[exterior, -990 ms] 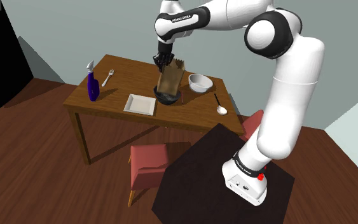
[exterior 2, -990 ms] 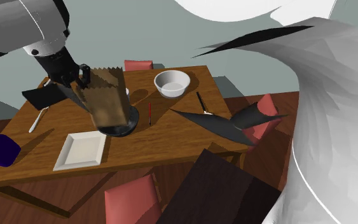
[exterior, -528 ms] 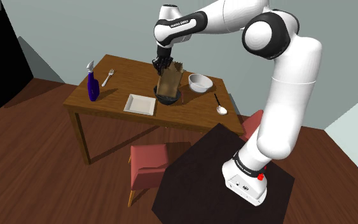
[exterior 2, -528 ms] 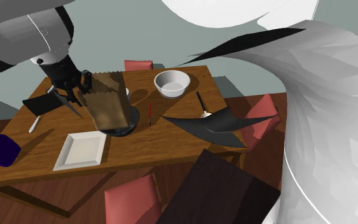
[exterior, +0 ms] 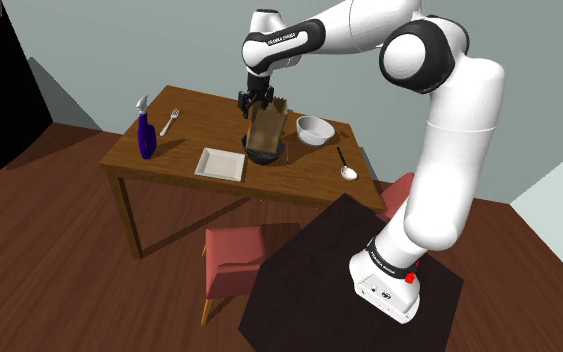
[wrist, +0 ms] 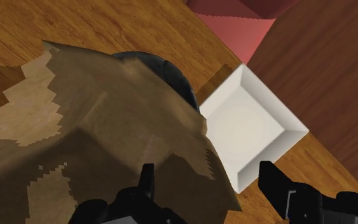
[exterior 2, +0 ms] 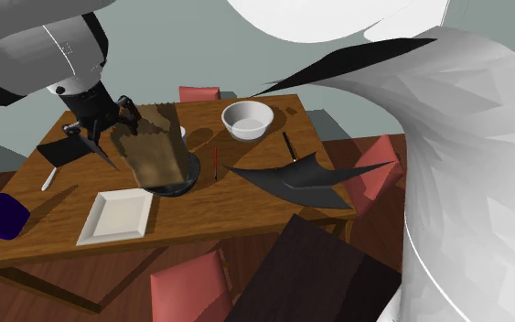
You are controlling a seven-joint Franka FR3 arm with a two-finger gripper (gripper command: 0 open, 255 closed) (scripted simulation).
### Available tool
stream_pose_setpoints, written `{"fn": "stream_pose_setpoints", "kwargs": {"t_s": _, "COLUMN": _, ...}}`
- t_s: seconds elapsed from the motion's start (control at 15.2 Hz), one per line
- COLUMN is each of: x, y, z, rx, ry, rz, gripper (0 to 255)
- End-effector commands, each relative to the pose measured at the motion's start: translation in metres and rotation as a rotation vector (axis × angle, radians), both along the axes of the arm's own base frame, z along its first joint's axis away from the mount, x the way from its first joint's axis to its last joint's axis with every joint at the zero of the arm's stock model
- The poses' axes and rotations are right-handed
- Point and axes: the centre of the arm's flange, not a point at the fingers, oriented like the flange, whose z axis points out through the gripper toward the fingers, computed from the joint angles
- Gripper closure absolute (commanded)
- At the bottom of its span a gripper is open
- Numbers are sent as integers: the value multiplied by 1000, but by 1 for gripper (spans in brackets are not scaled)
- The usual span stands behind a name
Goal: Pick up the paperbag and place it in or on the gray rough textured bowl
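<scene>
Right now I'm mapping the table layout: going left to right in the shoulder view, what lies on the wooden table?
Dark blue bottle → pale fork → white square plate → brown paper bag → white round bowl → dark-handled spoon.

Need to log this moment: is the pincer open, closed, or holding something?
Pincer: open, fingers apart, holding nothing; the paper bag sits in the dark bowl.

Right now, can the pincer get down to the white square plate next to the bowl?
Probably yes. The plate lies bare on the table, below the open pincer; the paper bag stands in the dark bowl beside it.
</scene>
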Motion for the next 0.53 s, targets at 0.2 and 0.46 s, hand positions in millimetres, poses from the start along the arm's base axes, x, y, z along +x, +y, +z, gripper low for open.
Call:
{"fn": "stream_pose_setpoints", "kwargs": {"t_s": 0.2, "x": -1, "y": 1, "z": 13, "rx": 0, "ry": 1, "rz": 0, "gripper": 0}}
{"fn": "stream_pose_setpoints", "kwargs": {"t_s": 0.46, "x": -1, "y": 3, "z": 50, "rx": 0, "ry": 1, "rz": 0, "gripper": 0}}
